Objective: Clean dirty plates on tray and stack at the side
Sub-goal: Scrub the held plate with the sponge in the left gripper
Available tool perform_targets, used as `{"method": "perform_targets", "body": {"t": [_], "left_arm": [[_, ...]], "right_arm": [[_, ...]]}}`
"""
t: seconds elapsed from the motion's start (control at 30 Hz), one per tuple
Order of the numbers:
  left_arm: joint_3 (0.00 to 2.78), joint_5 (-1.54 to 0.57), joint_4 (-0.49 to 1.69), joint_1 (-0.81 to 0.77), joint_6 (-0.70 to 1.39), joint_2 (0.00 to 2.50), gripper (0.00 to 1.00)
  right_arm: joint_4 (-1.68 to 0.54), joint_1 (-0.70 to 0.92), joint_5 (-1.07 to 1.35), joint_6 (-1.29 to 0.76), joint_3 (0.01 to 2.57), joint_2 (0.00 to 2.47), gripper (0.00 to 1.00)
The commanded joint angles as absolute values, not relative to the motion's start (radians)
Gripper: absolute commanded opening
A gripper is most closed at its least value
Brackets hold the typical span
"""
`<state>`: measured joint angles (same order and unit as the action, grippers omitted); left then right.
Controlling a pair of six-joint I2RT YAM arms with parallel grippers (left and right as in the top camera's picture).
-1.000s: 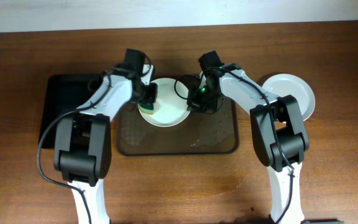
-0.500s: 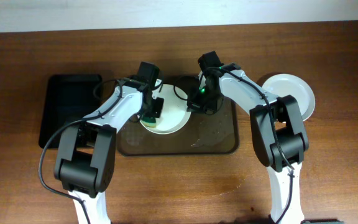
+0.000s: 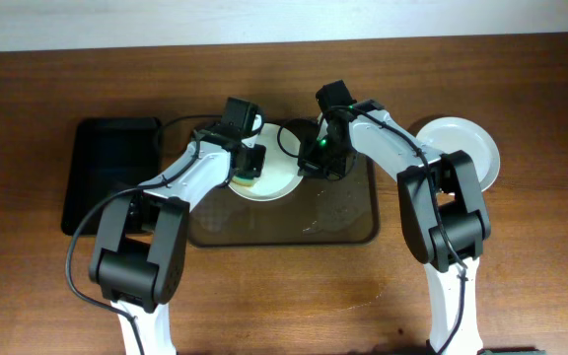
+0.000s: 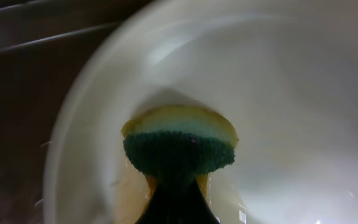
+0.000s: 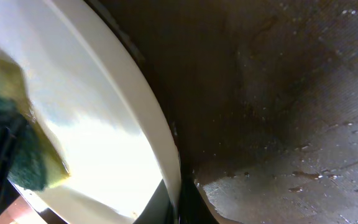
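The plate (image 3: 276, 179) (image 4: 291, 93) (image 5: 104, 112) is round, shallow, white and glossy, with a smooth raised rim. It sits at the 12 o'clock end of the tray (image 3: 343, 212) (image 5: 278, 93), a brown rounded rectangle with a raised rim whose dark floor glistens with droplets and wet streaks. On the plate's inner face lies a sponge (image 3: 245, 178) (image 4: 179, 146) (image 5: 17, 162) – soft yellow foam backed by a coarse green scouring layer, bulging where it is squeezed; a faint brownish film shows beside it in the left wrist view.

The left gripper (image 3: 248, 169) (image 4: 176, 202) is clamped on the sponge, at about 9 o'clock from the plate's centre, pressing the foam to the surface. The right gripper (image 3: 311, 166) (image 5: 178, 208) is at the plate's 3 o'clock edge, its dark fingers closed on the rim.

Both arms reach inward from the 6 o'clock side of the table (image 3: 284, 296), elbows bent outward, wrists meeting over the tray's far end – the left one angled toward 2 o'clock, the right toward 10 o'clock.

A second plate (image 3: 461, 146), white and round, lies on the wooden table at 3 o'clock from the tray, and a matt black tray (image 3: 106, 168) lies at 9 o'clock.
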<state>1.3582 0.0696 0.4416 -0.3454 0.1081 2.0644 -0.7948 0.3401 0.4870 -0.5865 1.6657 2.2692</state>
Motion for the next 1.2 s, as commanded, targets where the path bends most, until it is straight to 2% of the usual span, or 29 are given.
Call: {"method": "perform_targets", "body": {"t": [0.0,0.1,0.17,0.3,0.5,0.6,0.77,0.93,1.07,1.17], "left_arm": [[1.328,0.310,0.450,-0.331,0.352,2.122,0.01],[1.328,0.245,0.491,-0.331,0.278,2.122,0.00],[1.328,-0.071,0.540,-0.331,-0.002,2.122,0.00],[1.332,-0.318,0.663,-0.330,-0.223,2.122,0.00],[1.378,-0.474,0.753,-0.322,-0.358,2.122,0.00],[1.384,-0.458,0.724,-0.308,-0.342,2.122,0.00],[1.384,-0.224,0.559,-0.244,-0.015,2.122,0.01],[1.384,-0.088,0.405,-0.193,0.159,2.122,0.00],[1.383,0.018,0.407,-0.189,0.247,2.122,0.01],[1.382,-0.059,0.486,-0.189,0.247,2.122,0.00]], "right_arm": [[-0.795,0.348,0.435,-0.585,1.641,2.314,0.04],[-0.795,0.348,0.435,-0.585,1.641,2.314,0.04],[-0.795,0.349,0.435,-0.585,1.641,2.314,0.04],[-0.793,0.352,0.435,-0.585,1.641,2.314,0.04],[-0.788,0.355,0.435,-0.585,1.641,2.314,0.04],[-0.788,0.355,0.434,-0.585,1.641,2.314,0.04],[-0.788,0.355,0.434,-0.585,1.641,2.314,0.04],[-0.789,0.355,0.434,-0.585,1.641,2.314,0.04],[-0.789,0.355,0.434,-0.584,1.641,2.314,0.04],[-0.789,0.355,0.434,-0.584,1.641,2.314,0.04]]}}
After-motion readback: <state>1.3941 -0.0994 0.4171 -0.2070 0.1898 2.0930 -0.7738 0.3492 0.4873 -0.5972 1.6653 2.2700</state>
